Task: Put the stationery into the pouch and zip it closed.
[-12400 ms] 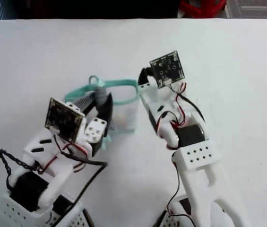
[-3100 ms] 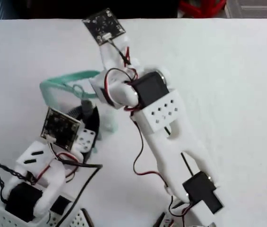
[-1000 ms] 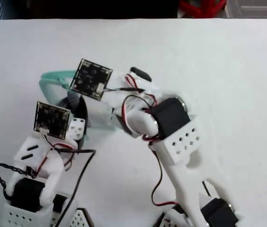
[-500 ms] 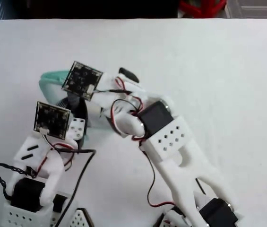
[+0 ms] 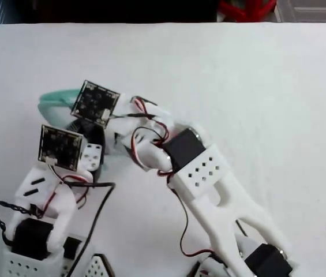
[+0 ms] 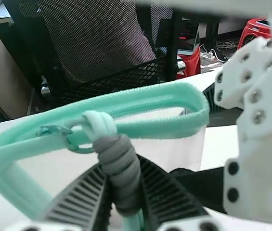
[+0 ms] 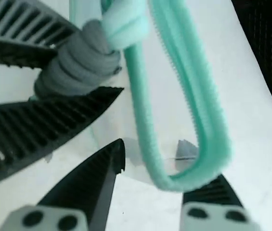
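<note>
The pouch (image 5: 52,99) lies on the left part of the white counter (image 5: 266,86), mostly under the two arms, and its mouth is open: the mint zipper band (image 6: 174,96) makes a wide loop. The left claw (image 6: 121,168) is narrow and clamps the grey knotted pull cord (image 6: 119,154), which is tied to the slider (image 6: 54,131). The right claw (image 7: 157,159) is wide, one jaw on each side of the far end of the zipper band, and I judge that it does not yet press it. I cannot tell whether the stationery is inside. The pouch seems light and soft, with a thin pale wall, so I think it will slide or fold on the smooth counter if only the cord is pulled. The best places to hold are the cord, which is thick and gives good grip for the ribbed jaws, and the stiffer zipper end, where the right claw stands. The pull should probably go along the band, not upward. The claws are very near each other, so there is little room between them. To the right and toward the far edge the counter is open.
</note>
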`<control>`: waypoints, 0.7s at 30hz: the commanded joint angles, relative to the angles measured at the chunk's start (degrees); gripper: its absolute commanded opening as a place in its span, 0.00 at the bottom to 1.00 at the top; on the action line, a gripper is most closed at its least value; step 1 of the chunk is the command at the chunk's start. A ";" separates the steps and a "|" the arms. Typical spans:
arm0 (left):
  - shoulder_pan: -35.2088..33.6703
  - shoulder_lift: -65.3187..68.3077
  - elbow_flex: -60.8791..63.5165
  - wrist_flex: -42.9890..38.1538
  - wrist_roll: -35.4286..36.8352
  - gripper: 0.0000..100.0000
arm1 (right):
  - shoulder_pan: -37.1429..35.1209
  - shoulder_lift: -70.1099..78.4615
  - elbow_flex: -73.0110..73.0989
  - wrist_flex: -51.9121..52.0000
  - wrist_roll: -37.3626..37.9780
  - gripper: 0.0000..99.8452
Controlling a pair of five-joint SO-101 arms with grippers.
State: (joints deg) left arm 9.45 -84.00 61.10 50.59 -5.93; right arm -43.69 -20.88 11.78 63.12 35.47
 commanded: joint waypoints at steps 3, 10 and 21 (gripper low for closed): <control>-0.13 0.40 -0.18 -1.32 0.53 0.02 | -0.22 -1.98 1.67 -1.54 -0.53 0.10; -0.31 0.40 -0.18 -2.64 0.53 0.02 | -4.62 -3.21 2.55 2.33 -0.53 0.02; -5.05 0.40 -0.44 -2.37 0.53 0.02 | -6.29 -14.73 22.07 -15.69 -0.62 0.02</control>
State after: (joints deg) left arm 5.49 -83.91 61.19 50.07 -5.93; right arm -47.21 -33.80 29.10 53.19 35.03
